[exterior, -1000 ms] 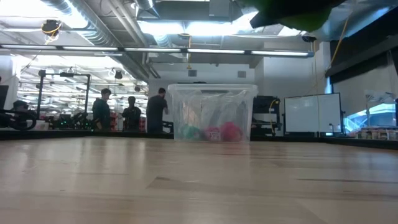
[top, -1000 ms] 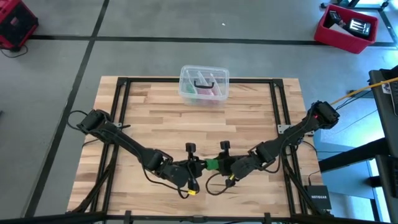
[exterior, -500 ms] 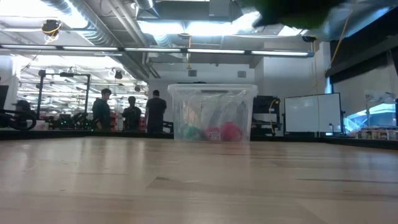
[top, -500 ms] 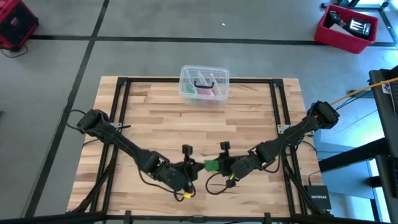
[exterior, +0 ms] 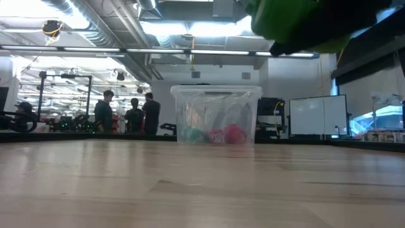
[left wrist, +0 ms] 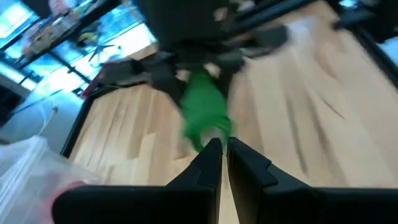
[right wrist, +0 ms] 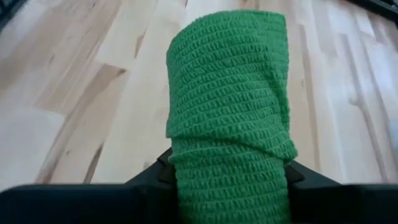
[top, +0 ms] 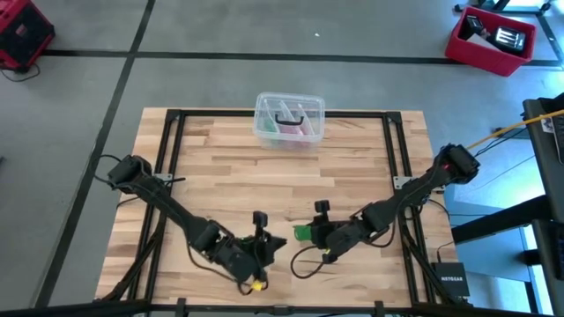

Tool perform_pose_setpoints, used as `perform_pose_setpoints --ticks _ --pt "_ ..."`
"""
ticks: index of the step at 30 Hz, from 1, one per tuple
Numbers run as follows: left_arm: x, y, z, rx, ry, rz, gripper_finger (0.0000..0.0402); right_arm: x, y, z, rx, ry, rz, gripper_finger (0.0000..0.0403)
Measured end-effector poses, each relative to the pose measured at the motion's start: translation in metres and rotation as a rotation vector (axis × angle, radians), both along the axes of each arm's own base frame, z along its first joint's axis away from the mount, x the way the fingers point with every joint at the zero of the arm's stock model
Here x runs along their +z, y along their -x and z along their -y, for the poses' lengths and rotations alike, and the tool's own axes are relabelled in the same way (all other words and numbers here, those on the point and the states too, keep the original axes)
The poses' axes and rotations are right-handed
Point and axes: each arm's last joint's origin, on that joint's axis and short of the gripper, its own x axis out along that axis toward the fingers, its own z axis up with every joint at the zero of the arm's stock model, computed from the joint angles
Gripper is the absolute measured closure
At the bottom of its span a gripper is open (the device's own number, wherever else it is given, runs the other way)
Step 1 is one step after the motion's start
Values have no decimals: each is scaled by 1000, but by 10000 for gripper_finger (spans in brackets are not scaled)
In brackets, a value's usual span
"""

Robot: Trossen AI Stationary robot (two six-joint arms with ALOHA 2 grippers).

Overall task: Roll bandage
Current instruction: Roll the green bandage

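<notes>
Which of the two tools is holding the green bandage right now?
The right tool grips the partly rolled bandage. The left tool is shut and empty, just beside it.

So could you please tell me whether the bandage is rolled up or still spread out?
Only partly rolled: a loose length of the green bandage still sticks out beyond the fingers, the rest clamped in the right gripper above the table.

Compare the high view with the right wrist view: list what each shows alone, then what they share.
Only the high view: both arms, the left gripper shut and apart from the bandage, and the clear plastic box at the far edge. Only the right wrist view: the bandage's knit weave. Both: the bandage in the right gripper above the wooden table.
</notes>
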Motion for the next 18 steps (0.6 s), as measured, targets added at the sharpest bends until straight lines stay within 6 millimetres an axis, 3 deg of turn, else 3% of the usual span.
perform_pose_setpoints --ticks 5,10,18 --pt "-4 -21 -18 79 72 62 384 -9 -3 -2 1 18 -23 276" --pt "-18 -38 -26 3 151 32 384 -7 -4 -2 -21 29 4 276" --pt "-29 -42 -35 56 187 -26 384 -8 -5 -2 -14 21 4 276"
